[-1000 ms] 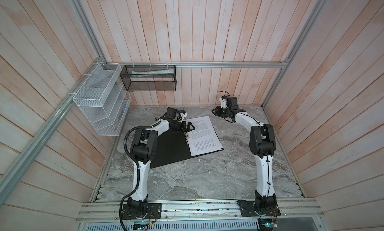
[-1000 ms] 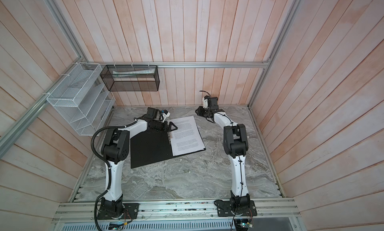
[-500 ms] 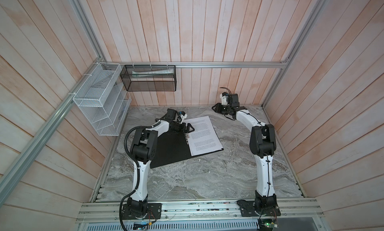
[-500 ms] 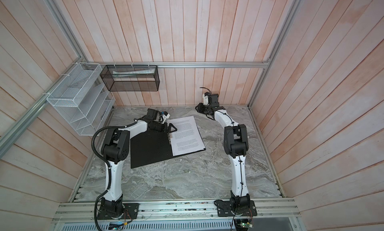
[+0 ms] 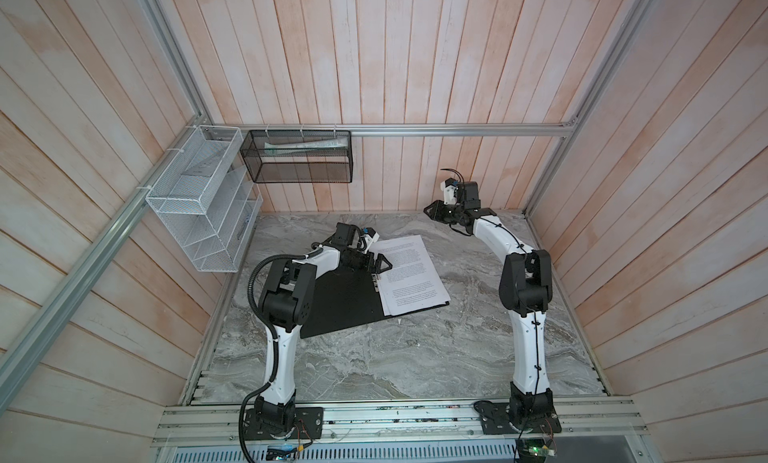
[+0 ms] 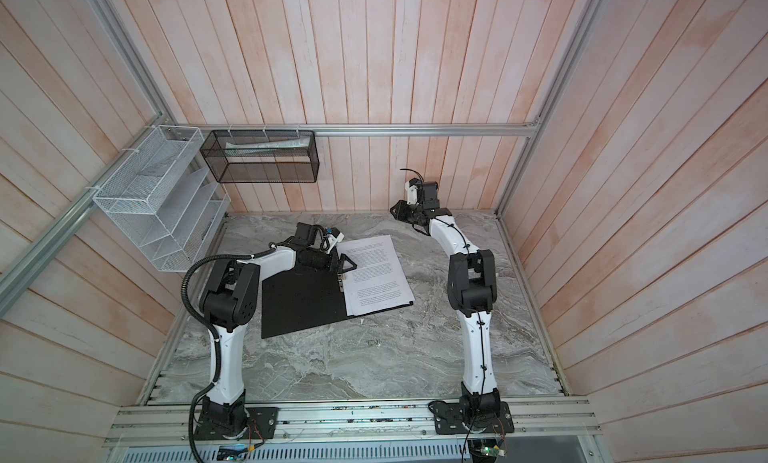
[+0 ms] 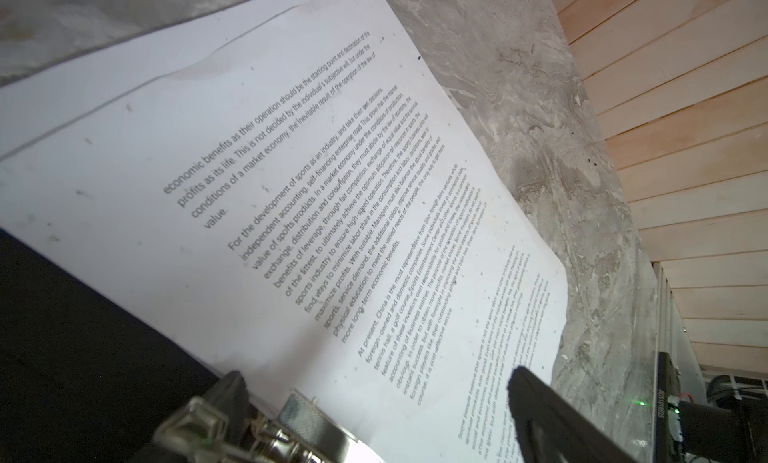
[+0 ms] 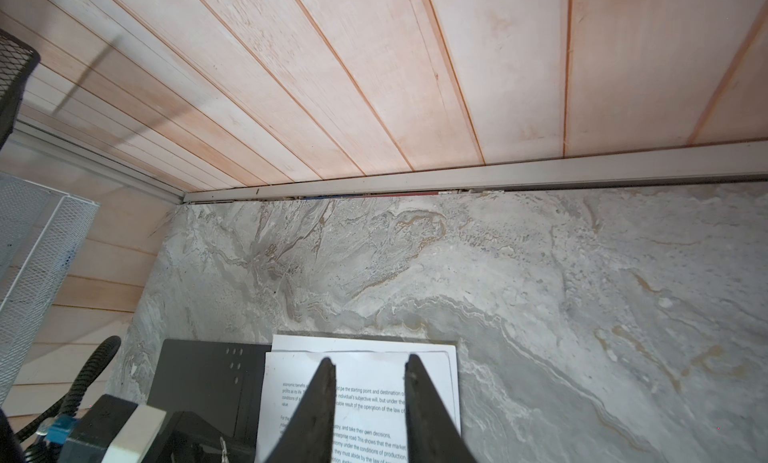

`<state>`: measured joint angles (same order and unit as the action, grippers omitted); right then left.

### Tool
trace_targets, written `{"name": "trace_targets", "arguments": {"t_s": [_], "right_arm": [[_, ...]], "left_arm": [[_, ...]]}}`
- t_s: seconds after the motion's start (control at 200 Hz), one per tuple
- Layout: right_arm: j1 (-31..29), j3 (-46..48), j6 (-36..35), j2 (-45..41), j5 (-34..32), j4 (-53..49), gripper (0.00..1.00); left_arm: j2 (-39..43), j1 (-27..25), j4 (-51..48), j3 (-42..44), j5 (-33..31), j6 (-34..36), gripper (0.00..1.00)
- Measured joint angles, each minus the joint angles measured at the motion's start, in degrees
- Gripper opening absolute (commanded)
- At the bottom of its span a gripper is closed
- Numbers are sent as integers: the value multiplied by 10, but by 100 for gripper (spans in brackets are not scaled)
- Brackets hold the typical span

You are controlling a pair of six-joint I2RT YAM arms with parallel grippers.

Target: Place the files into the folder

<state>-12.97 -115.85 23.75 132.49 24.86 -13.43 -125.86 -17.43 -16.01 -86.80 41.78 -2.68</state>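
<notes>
The left gripper (image 5: pixel 383 264) hovers low over the spine of the open flat folder with the black inside (image 5: pixel 340 303), which lies on the grey marble table (image 5: pixel 415 357). Its jaws are wide apart and hold nothing. In the left wrist view the small shiny metal clip (image 7: pixel 307 419) sits between the two fingers.

The white printed paper sheets (image 5: pixel 411 274) lie on the right half of the folder, with their left edge just beside the clip. They are a little fanned, because one sheet shows past the far edge of the top one.

I judge that the step in hand is to fix the sheets at the clip and after that to fold the cover. To do it well, the left gripper should take only the clip lever and not the paper. The sheets should stay under the clip and should not slide to the right.

The right gripper (image 5: pixel 432 211) hangs in the air near the back wall, well apart from the sheets. Its jaws are partly apart and empty.

Compared with one second ago, the right gripper is a little higher. The left gripper, the folder and the sheets are slightly further to the front and right.
</notes>
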Motion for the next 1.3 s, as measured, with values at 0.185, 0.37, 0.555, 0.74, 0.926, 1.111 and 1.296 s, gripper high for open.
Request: {"name": "trace_targets", "arguments": {"t_s": [0.185, 0.37, 0.555, 0.74, 0.926, 1.111, 1.296], "right_arm": [[0, 0, 0, 0, 4, -4, 28], [0, 0, 0, 0, 7, -6, 28], [0, 2, -2, 0, 7, -15, 29], [0, -9, -3, 11, 9, -47, 29], [-2, -44, -12, 57, 12, -91, 29], [-16, -68, -23, 97, 12, -143, 29], [-37, -107, -37, 119, 5, -184, 29]], "left_arm": [[8, -7, 10, 18, 14, 0, 100], [29, -31, 11, 49, 19, 0, 100], [48, -42, 0, 68, 12, -2, 100], [80, -26, -47, 68, -2, -8, 100], [144, -1, -83, 66, -6, -3, 100], [203, 22, -84, 118, -6, -5, 100], [210, 34, -73, 201, -4, -20, 100]]}}
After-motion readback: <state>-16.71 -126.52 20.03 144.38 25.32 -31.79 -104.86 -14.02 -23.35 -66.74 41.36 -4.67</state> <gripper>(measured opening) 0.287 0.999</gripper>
